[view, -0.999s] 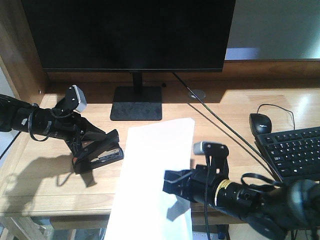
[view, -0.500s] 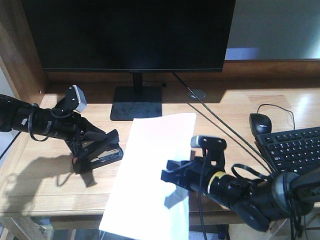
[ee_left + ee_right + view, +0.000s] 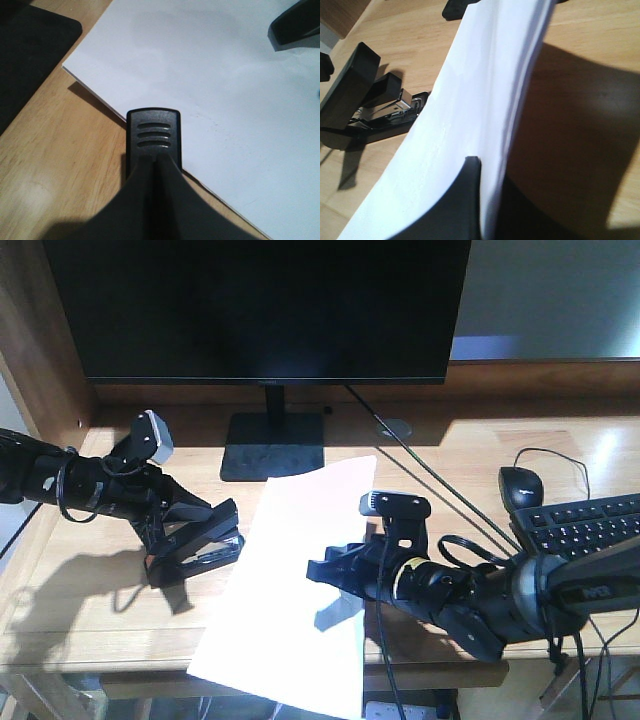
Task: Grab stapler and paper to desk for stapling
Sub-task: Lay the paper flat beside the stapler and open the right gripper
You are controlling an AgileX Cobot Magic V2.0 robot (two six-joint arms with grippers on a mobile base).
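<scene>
- White and thin, the paper [image 3: 290,540] is pinched by the right pincer [image 3: 322,570] on its right-hand edge, about halfway along. The right wrist view shows one finger on each face of the sheet.
- It hangs bowed over the tabletop [image 3: 90,610]. Its far corner points toward the monitor stand [image 3: 272,445], and its near end reaches past the front edge.
- I judge the sheet as almost weightless and very floppy. It will sag away from the single hold, slide easily between smooth pads and crease if squeezed or dragged. An edge hold suits it, kept shallow and level.
- The stapler [image 3: 205,540] sits on the left of the tabletop, just beside the paper's left edge. Its top arm is raised, and the silver strip shows in the right wrist view [image 3: 395,107].
- The left pincer [image 3: 170,540] reads as closed on the stapler, near its rear end. The spot is dark, so I say that with some caution.
- To my eye the stapler is stiff, compact and heavier than the sheet, but hinged and sprung. A hold low at the rear would keep the mouth free for the paper's corner.
- The risk I see is the limp edge buckling against the open mouth instead of sliding in.
</scene>
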